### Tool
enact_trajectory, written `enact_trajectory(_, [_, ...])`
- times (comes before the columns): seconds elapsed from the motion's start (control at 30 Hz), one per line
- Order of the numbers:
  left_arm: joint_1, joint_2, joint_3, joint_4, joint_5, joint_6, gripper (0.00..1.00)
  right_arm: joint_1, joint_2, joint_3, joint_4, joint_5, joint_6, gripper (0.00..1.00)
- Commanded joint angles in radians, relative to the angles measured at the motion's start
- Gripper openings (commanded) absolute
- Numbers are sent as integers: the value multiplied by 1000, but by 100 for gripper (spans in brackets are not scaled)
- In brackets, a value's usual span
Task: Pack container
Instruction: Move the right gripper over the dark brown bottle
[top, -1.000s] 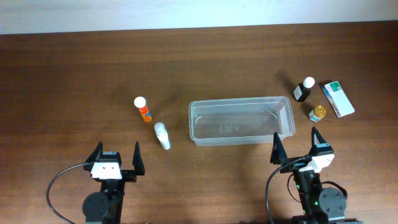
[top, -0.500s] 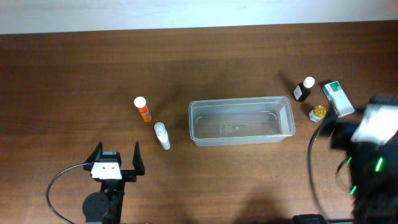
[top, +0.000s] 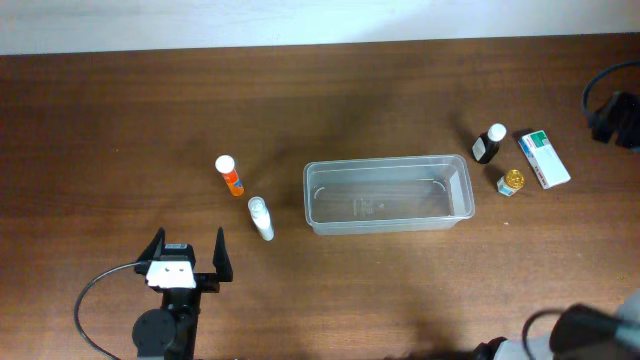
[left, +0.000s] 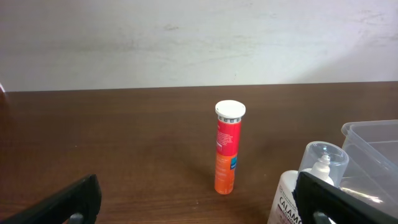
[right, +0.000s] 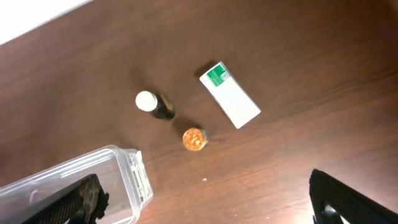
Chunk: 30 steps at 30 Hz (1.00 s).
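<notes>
The clear container (top: 386, 161) stands empty at the table's middle; its rim also shows in the left wrist view (left: 373, 134) and the right wrist view (right: 134, 174). An orange tube (top: 230, 176) (left: 227, 149) stands to its left, with a white lotion bottle (top: 262, 218) (left: 305, 186) nearby. A dark bottle (top: 489, 144) (right: 155, 104) and a small gold jar (top: 512, 181) (right: 194, 139) stand to its right. My left gripper (top: 185, 255) (left: 199, 211) is open and empty near the front edge. My right gripper (right: 214, 205) is open and empty, high above the right-hand items.
A small white-and-green box (top: 543, 159) (right: 229, 94) lies at the far right. A dark part of my right arm (top: 615, 115) shows at the right edge of the overhead view. A pale wall runs behind the table.
My right arm has risen from the front right of the table and swung towards the far right; its camera now looks down on the items there. The left arm has not moved.
</notes>
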Motion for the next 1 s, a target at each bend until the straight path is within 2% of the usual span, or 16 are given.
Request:
enact_trajectory(0.0, [4,-7,-3,-3,15,15,99,-2,83,25,23,-62,-89,98])
enact_trajectory(0.13, [4,-7,-3,-3,15,15,100,-2,185,25,122,14,-119,98])
enact_trajectory(0.2, [4,-7,-3,-3,15,15,99,-2,227,24,149,26,-193,98])
enact_trajectory(0.47, [4,-7,-3,-3,15,15,99,-2,423,24,177,27,-363,100])
enact_trajectory(0.57, [4,-7,-3,-3,15,15,99,-2,485,24,185,27,-431,97])
enact_trajectory(0.8, [4,-7,-3,-3,15,15,99,-2,607,24,241,163,-464,98])
enact_trajectory(0.97, [4,-7,-3,-3,15,15,100,0,649,24,252,170,-501,98])
